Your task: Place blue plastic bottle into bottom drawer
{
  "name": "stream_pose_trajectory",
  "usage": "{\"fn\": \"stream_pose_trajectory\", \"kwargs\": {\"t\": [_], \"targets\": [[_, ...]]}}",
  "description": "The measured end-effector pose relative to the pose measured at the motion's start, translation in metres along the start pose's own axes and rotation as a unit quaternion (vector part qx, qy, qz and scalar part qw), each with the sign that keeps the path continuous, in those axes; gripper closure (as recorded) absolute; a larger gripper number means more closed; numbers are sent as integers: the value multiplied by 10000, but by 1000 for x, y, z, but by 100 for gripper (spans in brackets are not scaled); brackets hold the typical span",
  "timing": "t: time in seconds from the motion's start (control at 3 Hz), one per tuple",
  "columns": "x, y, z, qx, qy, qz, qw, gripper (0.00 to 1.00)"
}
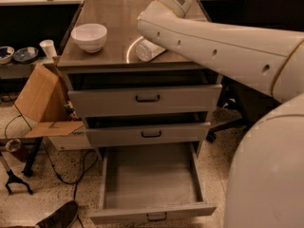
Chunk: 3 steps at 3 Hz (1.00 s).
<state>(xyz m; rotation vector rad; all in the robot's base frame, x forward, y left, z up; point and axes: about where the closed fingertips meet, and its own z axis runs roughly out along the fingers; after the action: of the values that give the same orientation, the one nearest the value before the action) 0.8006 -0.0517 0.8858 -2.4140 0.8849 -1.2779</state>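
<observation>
- The blue plastic bottle (146, 50) is lying on its side on the cabinet top (114, 18), toward 12 o'clock in the view. It is resting at the front edge, and the arm (213, 46) is covering its right end.
- The gripper is not showing. It appears to be sitting behind the arm's upper joint at 12 o'clock or past the top edge, so I cannot tell whether the claw is apart, together or clamped.
- The bottom drawer (151, 215) is standing pulled out at 6 o'clock, and its floor is looking bare. The two shallower drawers (145, 99) above are sitting only slightly out.
- A white bowl (89, 36) is sitting at 9 o'clock from the bottle, well apart from it.
- Judgement: the step in hand is securing the bottle.
- Advice: grasping across the body, not the cap, should be keeping it from rolling toward 6 o'clock off the edge.
- Advice: lifting clear before carrying forward and down should be avoiding the upper drawer fronts. Releasing low over the drawer floor is preferable.
</observation>
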Motion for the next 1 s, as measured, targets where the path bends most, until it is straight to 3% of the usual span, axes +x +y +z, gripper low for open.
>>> {"fn": "stream_pose_trajectory", "kwargs": {"t": [0.67, 1.0], "targets": [[-8, -18, 0, 198, -11, -557, 9983, 0], [-16, -24, 1, 257, -86, -915, 9954, 0]]}}
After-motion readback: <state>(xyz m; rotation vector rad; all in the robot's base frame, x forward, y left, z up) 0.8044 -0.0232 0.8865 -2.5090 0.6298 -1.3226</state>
